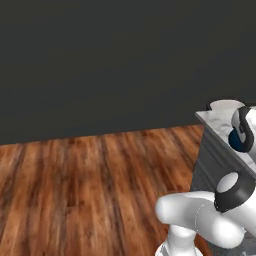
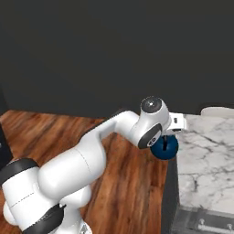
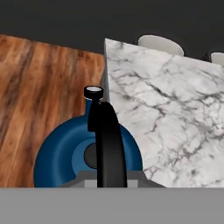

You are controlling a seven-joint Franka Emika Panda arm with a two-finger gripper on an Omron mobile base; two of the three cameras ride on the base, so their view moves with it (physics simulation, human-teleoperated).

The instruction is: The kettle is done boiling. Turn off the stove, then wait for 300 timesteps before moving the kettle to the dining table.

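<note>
The kettle (image 3: 61,153) looked glossy blue — smooth, enamel-like — with a matt black handle (image 3: 109,144). The desk (image 3: 170,113) was polished white marble, grey-veined. The floor (image 1: 85,190) was varnished brown wood — grained planks.

The kettle (image 2: 165,147) is largely covered by the wrist in the left base view, and its lower body is cut off at six o'clock in the hand view. The counter (image 2: 208,155) is cropped at three o'clock. The jaws are hidden.
</note>
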